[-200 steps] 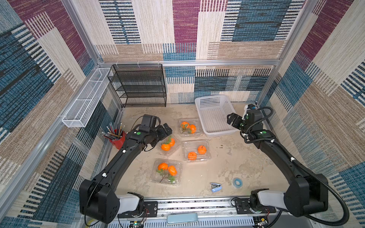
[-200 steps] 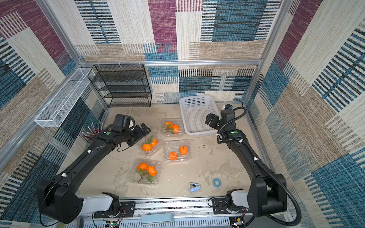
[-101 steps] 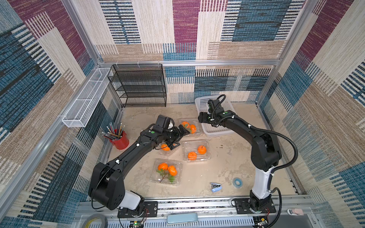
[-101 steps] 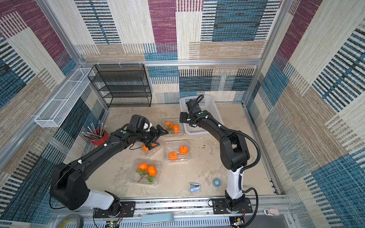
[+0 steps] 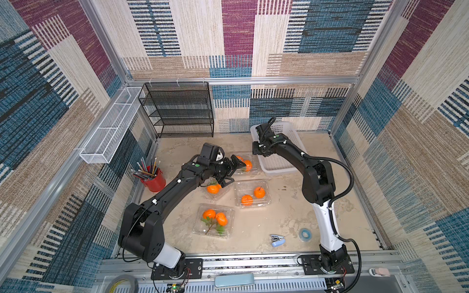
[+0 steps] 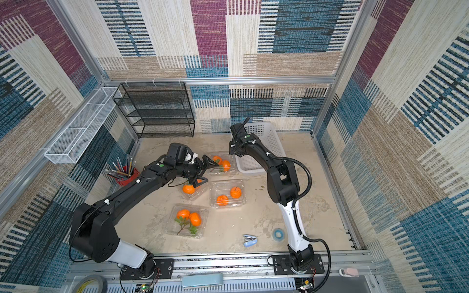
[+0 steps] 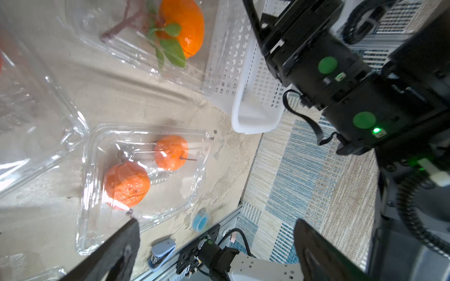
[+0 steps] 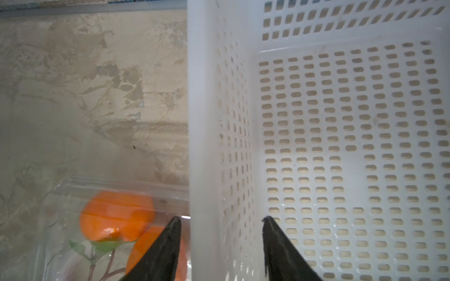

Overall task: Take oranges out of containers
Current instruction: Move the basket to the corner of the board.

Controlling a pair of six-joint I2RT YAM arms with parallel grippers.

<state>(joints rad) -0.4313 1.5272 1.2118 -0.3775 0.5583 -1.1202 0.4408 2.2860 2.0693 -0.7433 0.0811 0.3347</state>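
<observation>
Four containers (image 5: 264, 200) beside the white basket (image 5: 279, 165), all holding oranges (image 5: 259, 192)?
— Confirmed; nearest touches it. Left gripper (image 5: 233, 171) gapes empty over them; right gripper (image 8: 220, 219) straddles basket wall, clamped or not I cannot tell.

My desk (image 5: 291, 210) is a mottled beige surface. Four clear containers (image 5: 241, 187) sit clustered mid-desk, with a white basket (image 5: 281, 170) just beside the rear one. A red pencil cup (image 5: 154, 181) stands at my left and a black mesh rack (image 5: 177, 111) at the back. A stapler (image 5: 278, 239) and a blue tape roll (image 5: 305, 234) lie near the front.
</observation>
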